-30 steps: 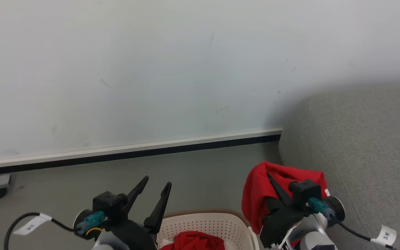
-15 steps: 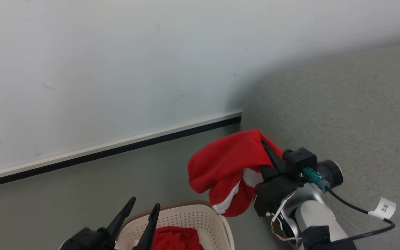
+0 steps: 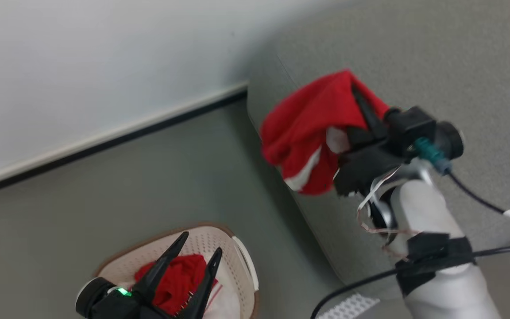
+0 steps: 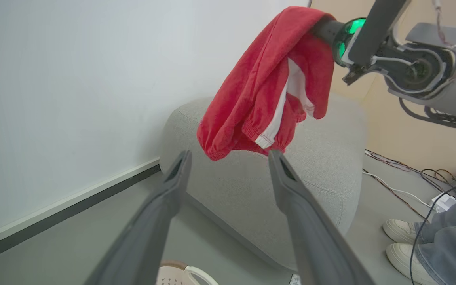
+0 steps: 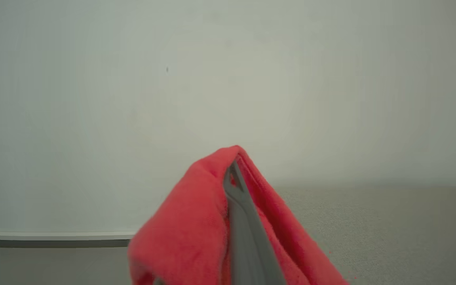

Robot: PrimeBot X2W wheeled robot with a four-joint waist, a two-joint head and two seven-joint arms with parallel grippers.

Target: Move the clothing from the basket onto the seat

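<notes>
A red piece of clothing (image 3: 308,128) with white trim hangs from my right gripper (image 3: 357,95), which is shut on its top fold, over the rounded edge of the grey seat (image 3: 436,48). From the left wrist, that clothing (image 4: 259,87) dangles clear above the seat (image 4: 331,166). In the right wrist view the fabric (image 5: 188,225) drapes over both sides of the closed right gripper (image 5: 234,168). More red clothing (image 3: 173,277) lies in the cream basket (image 3: 242,257) on the floor. My left gripper (image 3: 202,243) hovers open over the basket, holding nothing.
A pale wall with a dark baseboard (image 3: 104,144) runs behind the grey floor. A person's white shoes (image 4: 402,237) and loose cables (image 4: 402,190) sit on the floor beyond the seat. A strip of floor separates basket and seat.
The head camera has swung right and down. My right gripper has carried the red clothing up from beside the basket to over the seat's edge. The left gripper stays open above the basket.
</notes>
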